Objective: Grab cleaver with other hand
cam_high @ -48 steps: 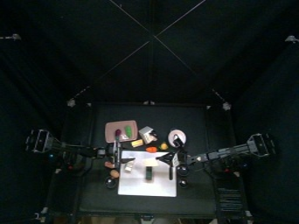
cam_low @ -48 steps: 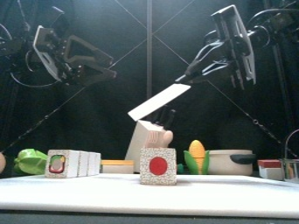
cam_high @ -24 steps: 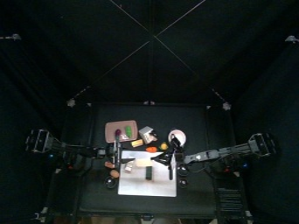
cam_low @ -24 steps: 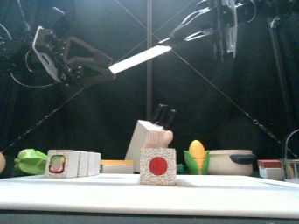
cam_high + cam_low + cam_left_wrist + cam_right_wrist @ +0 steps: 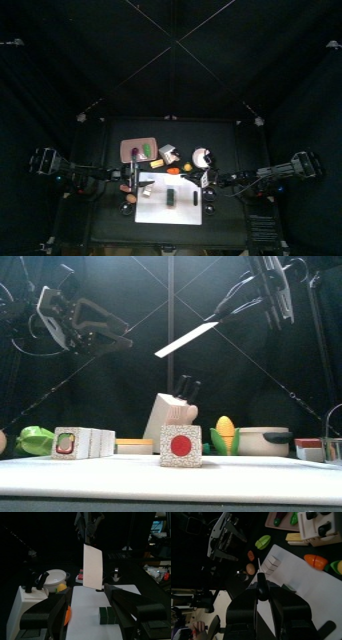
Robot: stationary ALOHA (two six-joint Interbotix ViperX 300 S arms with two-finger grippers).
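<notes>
The cleaver (image 5: 187,338) hangs high above the table, its pale blade slanting down to the left in the front view. My right gripper (image 5: 249,303) is shut on its dark handle. In the right wrist view the jaws (image 5: 260,593) clamp the handle, and the cleaver (image 5: 258,581) shows edge-on. My left gripper (image 5: 120,341) is open and empty, to the left of the blade tip and apart from it. In the left wrist view the blade (image 5: 92,567) stands upright ahead of the left gripper (image 5: 87,609), between its spread jaws but clear of them.
A knife block (image 5: 170,416) with other knives stands mid-table behind a white block with a red circle (image 5: 181,446). Toy corn (image 5: 226,434), a pot (image 5: 263,441) and white blocks (image 5: 87,442) line the table. A white mat (image 5: 170,200) lies below both grippers.
The right gripper lifted the cleaver from near the knife block, swung it high to the left, then drew it back right and slightly lower. The left arm has not moved.
</notes>
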